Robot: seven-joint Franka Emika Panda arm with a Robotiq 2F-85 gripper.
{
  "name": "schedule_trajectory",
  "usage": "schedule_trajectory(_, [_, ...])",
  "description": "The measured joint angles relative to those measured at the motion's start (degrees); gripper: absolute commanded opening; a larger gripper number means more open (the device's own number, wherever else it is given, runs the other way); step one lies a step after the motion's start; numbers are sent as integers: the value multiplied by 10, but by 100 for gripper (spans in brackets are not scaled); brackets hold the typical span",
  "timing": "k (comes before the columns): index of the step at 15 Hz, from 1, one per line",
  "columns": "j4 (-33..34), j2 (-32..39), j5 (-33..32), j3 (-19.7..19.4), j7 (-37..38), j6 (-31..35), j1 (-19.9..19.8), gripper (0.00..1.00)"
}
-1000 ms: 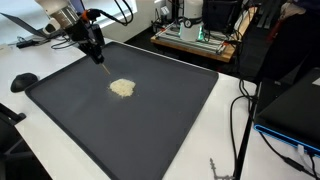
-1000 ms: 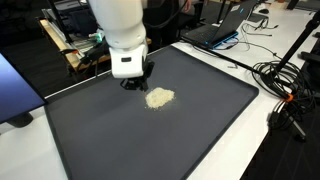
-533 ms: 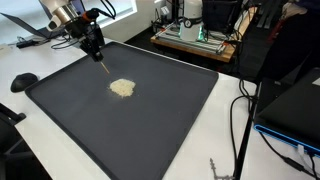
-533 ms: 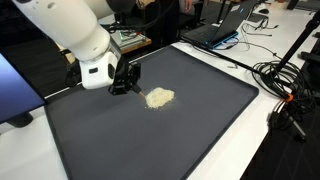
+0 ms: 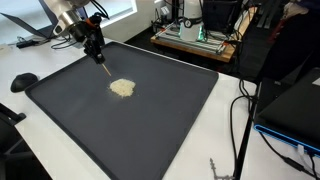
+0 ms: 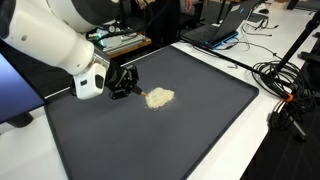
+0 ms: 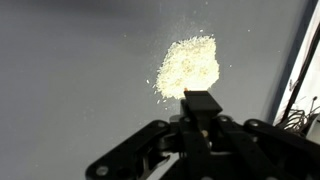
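Observation:
A small heap of pale crumbs (image 5: 122,88) (image 6: 159,97) (image 7: 188,65) lies on a large black mat (image 5: 170,115) (image 6: 190,135) (image 7: 70,80). My gripper (image 5: 96,47) (image 6: 124,82) (image 7: 203,122) hovers just off the heap's edge, tilted toward it. Its jaws are shut on a thin light stick (image 5: 102,60) (image 7: 203,101). The jaws' flat black end points at the crumbs and sits right next to them in the wrist view. Whether the tip touches the mat is hidden.
A black round object (image 5: 23,81) sits on the white table by the mat's corner. Cables (image 6: 285,90) (image 5: 240,120) trail along one side. A laptop (image 6: 215,30) and an equipment rack (image 5: 195,35) stand behind the mat.
The arm has swung aside and tilted the gripper over, while the tool's tip stayed close to the heap. The crumbs have not moved.

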Motion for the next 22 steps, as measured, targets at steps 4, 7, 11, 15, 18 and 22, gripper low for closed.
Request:
schedule_trajectory(4, [0, 22, 47, -2, -30, -15, -12, 3])
schedule_trajectory(7, [0, 36, 79, -5, -47, -26, -18, 3])
schedule_trajectory(11, [-8, 41, 127, -11, -88, -28, -26, 3])
schedule_trajectory(15, [-45, 31, 160, -29, -135, -18, -27, 3])
schedule_trajectory(18, [-97, 2, 189, -38, -182, 9, -24, 3])
schedule_trajectory(22, [-189, -66, 248, -49, -246, 68, -4, 3])
